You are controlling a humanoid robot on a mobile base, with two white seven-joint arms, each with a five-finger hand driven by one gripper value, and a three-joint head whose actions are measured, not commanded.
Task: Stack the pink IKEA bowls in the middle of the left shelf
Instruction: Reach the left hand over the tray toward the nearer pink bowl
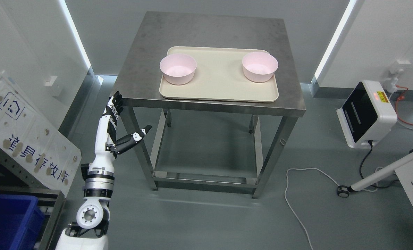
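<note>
Pink bowls, two, both upright and empty on the cream tray (219, 91): one bowl (178, 68) at the tray's left end, the other (260, 66) at its right end, well apart. I see the tray lying flat on the steel table (206, 31). My left hand (118, 126) hangs below and left of the tray, beside the table's front-left leg, fingers spread, thumb out, holding nothing.

Steel table (206, 33) w/ cream tray (218, 85) directly on top, set toward front edge, roughly centred.
</note>
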